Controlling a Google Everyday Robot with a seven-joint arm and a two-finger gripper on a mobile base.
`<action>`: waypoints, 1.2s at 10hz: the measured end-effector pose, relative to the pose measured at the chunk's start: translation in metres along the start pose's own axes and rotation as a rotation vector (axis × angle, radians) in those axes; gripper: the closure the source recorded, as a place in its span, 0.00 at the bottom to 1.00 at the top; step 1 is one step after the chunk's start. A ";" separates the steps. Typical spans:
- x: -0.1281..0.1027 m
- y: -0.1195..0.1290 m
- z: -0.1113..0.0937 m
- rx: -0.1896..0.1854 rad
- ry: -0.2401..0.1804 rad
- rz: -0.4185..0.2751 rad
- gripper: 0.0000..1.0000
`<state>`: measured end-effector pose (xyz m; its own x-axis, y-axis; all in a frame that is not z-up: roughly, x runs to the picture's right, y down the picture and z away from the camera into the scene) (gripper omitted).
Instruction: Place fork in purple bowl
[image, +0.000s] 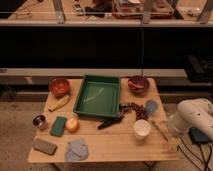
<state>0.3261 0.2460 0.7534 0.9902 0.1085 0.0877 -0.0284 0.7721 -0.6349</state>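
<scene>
Tight lane at the table's (115, 145) right edge
The gripper (170, 143), fingers spread, is hovering at the table's four o'clock corner; the white cup (142, 128) is crowding its ten o'clock, the fork (159, 127) lying between them; bare wood is lying open along six o'clock.

On the wooden bench (115, 145) a green tray (79, 104) sat mid-back, with an orange bowl (59, 86) and a banana (59, 103) to its left. A white cup (142, 128) stood beside a black-handled utensil (110, 122). A blue cloth (76, 149) lay near the front edge.
</scene>
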 end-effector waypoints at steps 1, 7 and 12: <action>-0.001 0.000 0.001 -0.001 0.002 -0.004 0.20; 0.004 -0.029 0.015 0.134 -0.051 0.055 0.20; 0.006 -0.047 0.028 0.068 -0.007 0.086 0.20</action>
<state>0.3298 0.2281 0.8054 0.9827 0.1807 0.0408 -0.1228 0.8002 -0.5871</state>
